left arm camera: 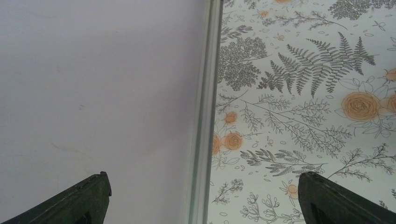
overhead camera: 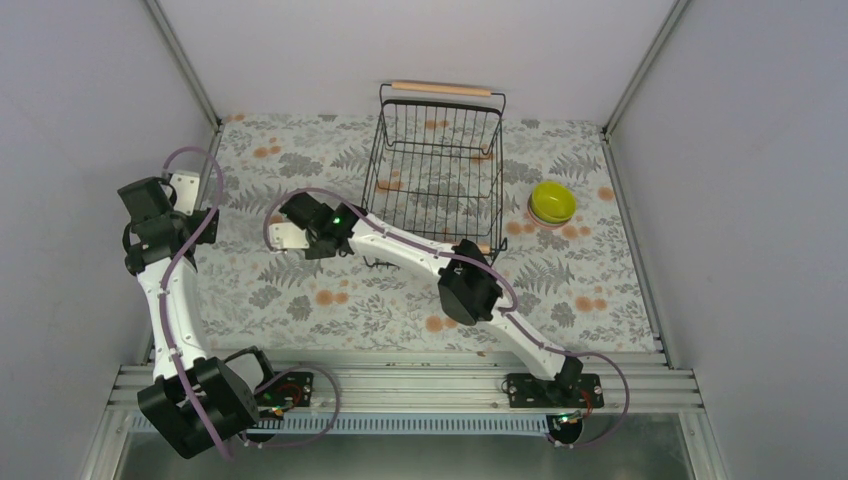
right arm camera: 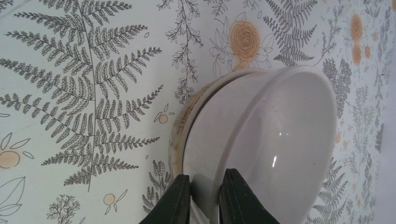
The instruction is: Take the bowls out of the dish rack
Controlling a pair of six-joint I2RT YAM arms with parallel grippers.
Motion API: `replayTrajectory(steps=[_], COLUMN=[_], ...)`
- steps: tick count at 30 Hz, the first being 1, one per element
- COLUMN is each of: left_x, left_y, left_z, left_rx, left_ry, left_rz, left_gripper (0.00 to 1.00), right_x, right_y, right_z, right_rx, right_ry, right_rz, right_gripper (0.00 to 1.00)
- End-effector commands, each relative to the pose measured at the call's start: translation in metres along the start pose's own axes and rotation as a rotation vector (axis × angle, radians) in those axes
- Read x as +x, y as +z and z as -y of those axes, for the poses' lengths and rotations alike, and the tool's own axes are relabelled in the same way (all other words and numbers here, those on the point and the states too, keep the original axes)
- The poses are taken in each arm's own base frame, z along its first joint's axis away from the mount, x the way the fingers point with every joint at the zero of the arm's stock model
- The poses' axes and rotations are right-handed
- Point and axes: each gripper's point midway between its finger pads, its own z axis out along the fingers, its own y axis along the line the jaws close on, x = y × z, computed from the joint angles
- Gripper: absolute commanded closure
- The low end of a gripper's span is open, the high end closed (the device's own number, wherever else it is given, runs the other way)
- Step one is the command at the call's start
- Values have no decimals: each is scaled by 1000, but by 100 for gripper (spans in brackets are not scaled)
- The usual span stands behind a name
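White bowl (right arm camera: 271, 140) is pinched at its rim by the right gripper (right arm camera: 204, 186), one finger inside the wall, one outside. The bowl is about upright, cavity facing up, low over the fern-print tablecloth (right arm camera: 84, 93), left of the dish rack (overhead camera: 440, 104). A second, cream-yellow rim shows right behind it; that's another bowl. A rim pinch makes sense: the wall is thin enough for two fingers, and the tilted look follows from the wrist angle.

In the top view the dish rack sits at the far middle of the table with no bowl visible inside. Yellow-green bowl (overhead camera: 552, 201) is stacked on a pink bowl (overhead camera: 541, 221) just right of the rack, so that side looks like the drop zone already in use. The right arm reaches across to the left side instead, likely to set this one down in the other bowl standing there.

Left gripper (left arm camera: 205, 198) has its fingers spread wide, holding nothing, parked beside the left side wall (left arm camera: 93, 93), well apart from the rack, probably kept clear of the right arm.

Judgement: unloading nearly done; the next step is lowering and releasing the bowl in the other one.
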Motion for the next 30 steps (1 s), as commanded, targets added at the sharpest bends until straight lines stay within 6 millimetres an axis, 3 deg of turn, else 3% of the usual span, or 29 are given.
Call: replayTrajectory(steps=[1,6,10,15,18,22,24,26,30], left_x=[0,2,5,3,-1,-10,-15,-25,-50], left_y=[-4,-2,0,-2,-3,-10,-14,-18,-25], left_z=[4,7,9,14,14,18,22,24,27], left_rx=[21,35,40,73,88,123,155,188,218], left_ry=[-5,-6,-8,-12,-17,-27,-46,-71,-100], left_rz=[11,9,4,8,10,38,52,78,121], left_gripper=[0,0,0,0,0,0,0,0,0], right_x=[-2,-1,1,-6,-13,-22,-23,-23,-5], right_y=[6,6,0,-23,-54,-109,-136,-163,-223], right_z=[0,3,13,37,61,92,103,111,133], right_rx=[34,60,111,199,285,387,423,452,537], right_ry=[-22,-22,-17,12,54,104,121,137,187], right_rz=[-12,-23,-29,-17,15,73,91,119,154], right_gripper=[85,79,58,47,43,32,21,1,0])
